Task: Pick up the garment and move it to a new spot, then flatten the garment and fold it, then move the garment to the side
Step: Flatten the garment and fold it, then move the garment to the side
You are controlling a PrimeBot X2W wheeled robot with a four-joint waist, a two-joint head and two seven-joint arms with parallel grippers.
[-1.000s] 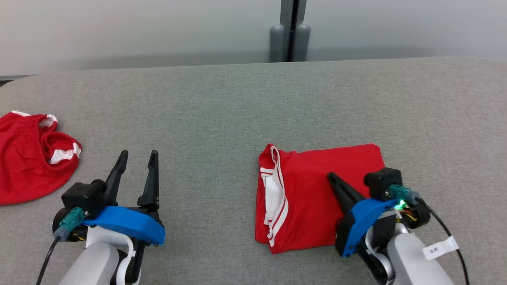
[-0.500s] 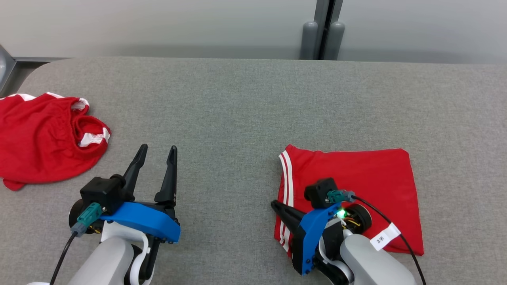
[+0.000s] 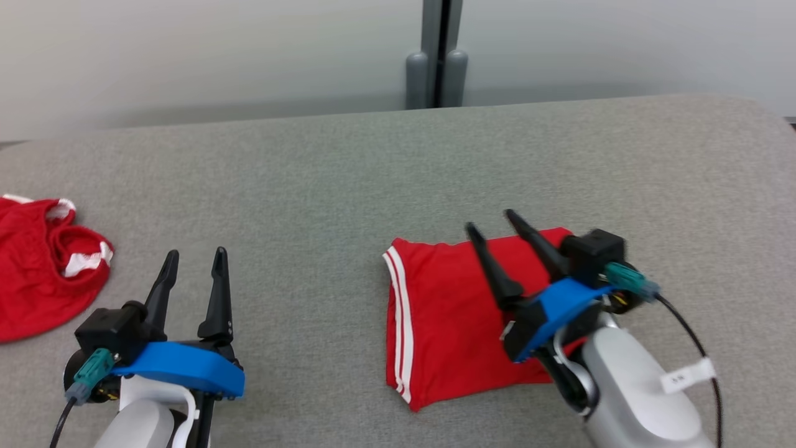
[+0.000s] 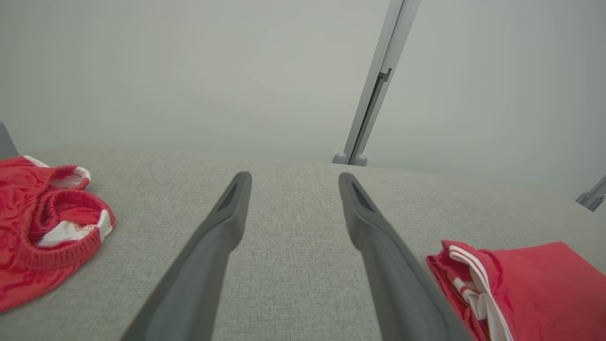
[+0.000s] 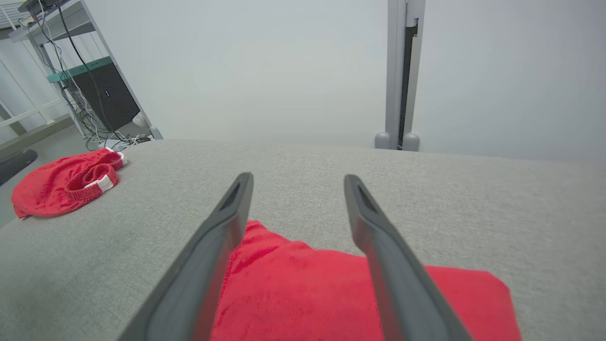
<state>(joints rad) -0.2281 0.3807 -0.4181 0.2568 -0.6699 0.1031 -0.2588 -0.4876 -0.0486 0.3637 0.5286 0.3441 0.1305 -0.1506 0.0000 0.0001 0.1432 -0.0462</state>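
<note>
The garment (image 3: 448, 317), red with white stripes along its left edge, lies folded into a neat rectangle on the grey table (image 3: 348, 174). My right gripper (image 3: 490, 221) hovers over its far part, open, with nothing between the fingers. In the right wrist view the gripper (image 5: 298, 176) points past the garment (image 5: 303, 293) toward the far edge. My left gripper (image 3: 196, 252) stands open and empty over bare table, well left of the garment. The left wrist view shows that gripper (image 4: 294, 176) with the garment (image 4: 535, 284) at the lower right.
A second red garment (image 3: 37, 267) lies crumpled at the table's left edge, also in the wrist views (image 4: 42, 237) (image 5: 66, 182). A grey post (image 3: 435, 56) stands behind the table against a pale wall. A shelf with cables (image 5: 94, 94) stands beyond the table's left end.
My right gripper was shut and low on the garment; its fingers now stand apart and raised over the garment's far part. The head camera swung between frames. The left gripper stays open.
</note>
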